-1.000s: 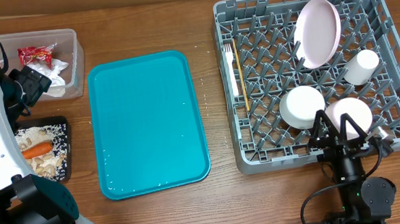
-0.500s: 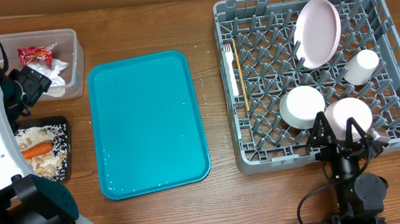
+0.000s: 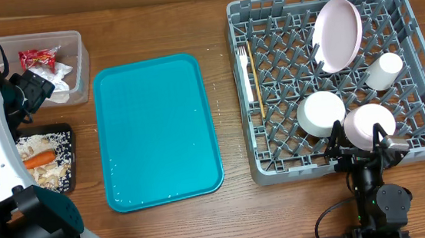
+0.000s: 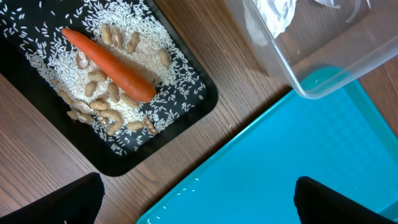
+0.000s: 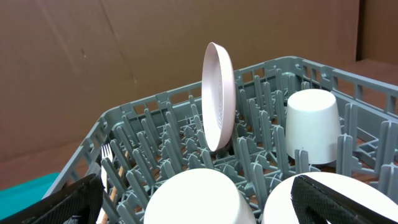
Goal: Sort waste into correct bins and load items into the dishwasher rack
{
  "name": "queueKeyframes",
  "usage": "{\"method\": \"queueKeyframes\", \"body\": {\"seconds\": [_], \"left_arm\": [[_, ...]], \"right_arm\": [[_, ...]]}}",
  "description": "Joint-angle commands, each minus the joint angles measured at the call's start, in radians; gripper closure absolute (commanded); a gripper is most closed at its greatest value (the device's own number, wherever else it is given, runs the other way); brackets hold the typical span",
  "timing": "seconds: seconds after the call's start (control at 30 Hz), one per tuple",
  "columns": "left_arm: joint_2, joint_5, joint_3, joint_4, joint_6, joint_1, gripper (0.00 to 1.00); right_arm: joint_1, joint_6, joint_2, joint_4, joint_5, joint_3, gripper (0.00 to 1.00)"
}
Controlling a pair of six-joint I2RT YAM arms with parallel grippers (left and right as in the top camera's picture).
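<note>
Black right fingers (image 5: 59, 202) sit spread wide at the bottom corners of the right wrist view. They grasp nothing and are just at the front wall of the grey dishwasher rack (image 3: 240, 93), which fills the right end of the bench (image 3: 236, 209). Just past them two bowls rest rounded backs up on the pegs: the white bowl (image 3: 321, 113) and, to its right, the pinkish bowl (image 3: 370, 124). Farther in, the white cup (image 3: 384, 71) stands mouth down, and the pale pink plate (image 3: 338, 34) is nearer the rack's far wall. Only the wrist view shows the plate standing on edge between pegs; from overhead it reads as a tilted oval. Only the overhead view shows the whole white fork (image 3: 245, 74) and the wooden stick (image 3: 256, 84), side by side along the rack's left wall.

At the left end, the left fingers (image 4: 53, 202) are likewise released and empty, over the gap between the clear tub and the black tray. The black tray (image 4: 134, 163) lies toward the front-left corner. In it the carrot (image 4: 109, 65) lies across the rice (image 4: 146, 59) and beige scraps (image 4: 102, 106). The left wrist view shows these as separate nut-like bits, while overhead they are a pale heap. Behind it, at the far-left corner, the clear tub (image 3: 84, 65) holds the napkin (image 3: 61, 80) and the red wrapper (image 3: 40, 57). The wrapper shows only from overhead.
</note>
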Motion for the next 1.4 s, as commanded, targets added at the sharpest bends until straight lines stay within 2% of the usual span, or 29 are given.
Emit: {"method": "queueKeyframes", "body": {"seconds": [0.0, 0.87, 1.13, 1.37], "left_arm": [[-0.013, -0.009, 0.006, -0.002, -0.012, -0.002, 0.00], [-0.020, -0.009, 0.003, 0.005, -0.012, -0.004, 0.00], [-0.210, -0.009, -0.068, 0.006, -0.012, -0.062, 0.00], [-0.475, -0.009, -0.272, 0.006, -0.012, -0.229, 0.00]], "right_arm": [[-0.010, -0.016, -0.012, 0.006, 0.009, -0.010, 0.00], [-0.010, -0.016, -0.012, 0.006, 0.009, -0.010, 0.00], [-0.010, -0.016, -0.012, 0.006, 0.009, -0.010, 0.00], [-0.010, -0.016, -0.012, 0.006, 0.010, -0.010, 0.00]]}}
